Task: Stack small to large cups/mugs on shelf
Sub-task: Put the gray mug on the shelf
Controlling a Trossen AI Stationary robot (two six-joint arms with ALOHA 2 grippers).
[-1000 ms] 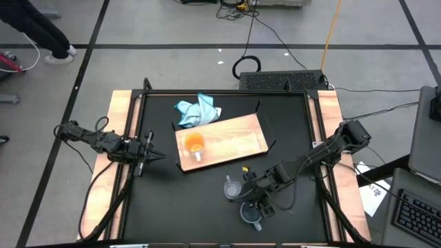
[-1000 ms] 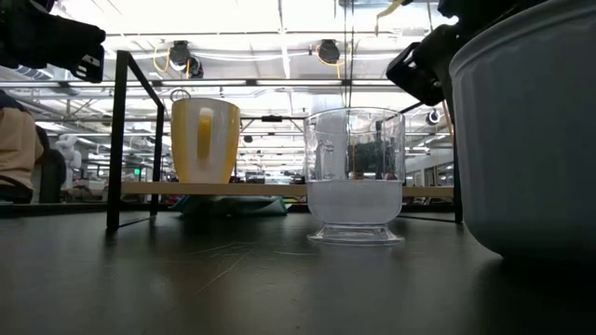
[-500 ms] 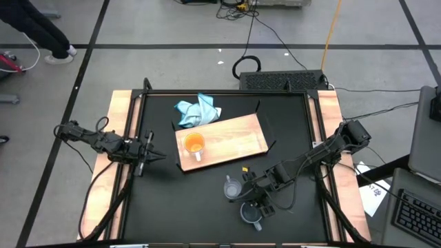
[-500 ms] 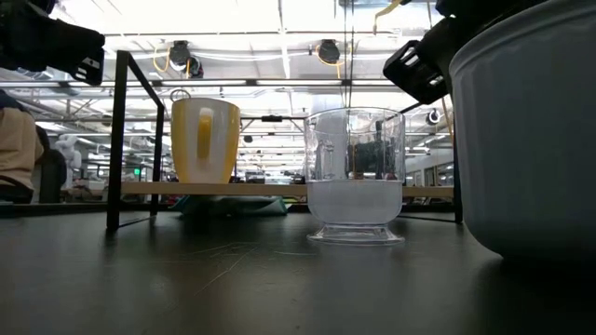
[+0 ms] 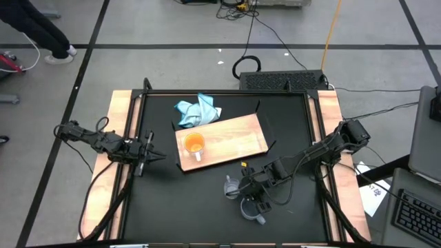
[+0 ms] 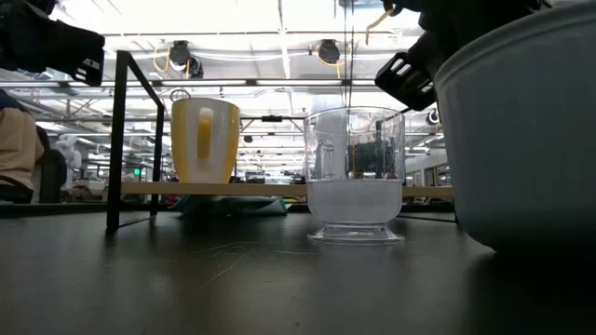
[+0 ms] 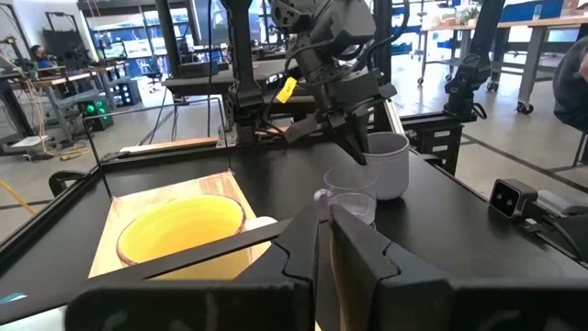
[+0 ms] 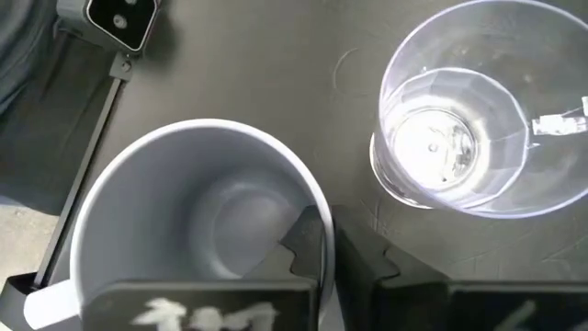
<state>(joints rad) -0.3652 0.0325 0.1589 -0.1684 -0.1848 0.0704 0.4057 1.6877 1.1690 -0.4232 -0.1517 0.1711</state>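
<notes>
A grey-blue mug (image 5: 253, 210) stands near the table's front, and my right gripper (image 8: 326, 241) is shut on its rim. It fills the right of the low view (image 6: 521, 140). Just beyond it stands the clear glass cup (image 5: 232, 187), upright on its foot on the black table. The orange mug (image 5: 194, 144) with its white handle stands on the shelf (image 5: 238, 134), a light-brown board, near the board's left end. My left gripper (image 5: 153, 156) waits shut and holding nothing at the table's left side, level with the shelf. My right gripper pinches the mug's wall at the rim (image 8: 312, 204), one finger (image 8: 308, 241) inside the mug and the other outside. The fingers come from above, pointing down, on the side of the rim nearest the glass cup. The mug stays upright, its handle (image 8: 37, 303) away from the fingers.
A light-blue cloth (image 5: 198, 110) lies crumpled behind the shelf's far left corner. A black frame (image 6: 119, 140) stands around the board. A small camera block (image 8: 119, 20) sits at the table's front edge near the mug. Bare board lies to the right of the orange mug.
My right gripper has shut, taking the grey-blue mug's rim between its fingers, and has shifted slightly toward the glass cup. The mug has moved a little with it toward the cup. The glass cup and the orange mug have kept their places.
</notes>
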